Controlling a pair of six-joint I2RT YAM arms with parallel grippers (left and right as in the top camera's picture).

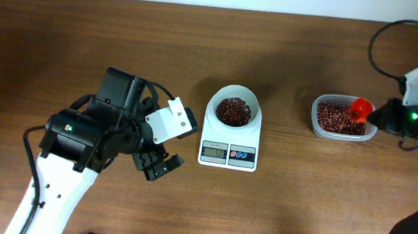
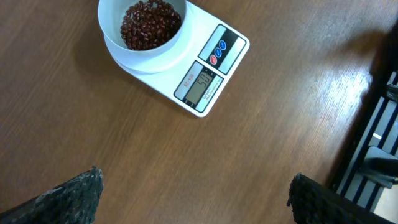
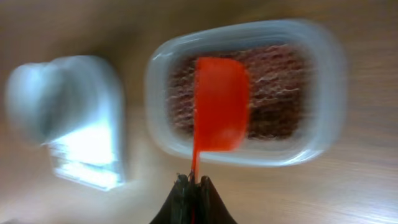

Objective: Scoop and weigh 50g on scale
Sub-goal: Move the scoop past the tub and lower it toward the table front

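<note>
The small white digital scale (image 1: pixel 227 156), its bowl filled with beans, is set mid-tabletop, well left of the right jaws. These are clamped on the red plastic scoop (image 3: pixel 221 102), which is pointed leftward over the clear plastic tub (image 3: pixel 326 81). The left jaws are spread wide, empty, nearer the scale.

Overhead straight down on whole table (image 1: pixel 62 31); 2 nearer wrist views; scale (image 1: pixel 229 144) common to all 3.

White scale (image 1: pixel 230 137) at table (image 1: pixel 123 46) centre, bowl (image 1: pixel 235 91) holding red beans (image 1: pixel 233 111).
</note>
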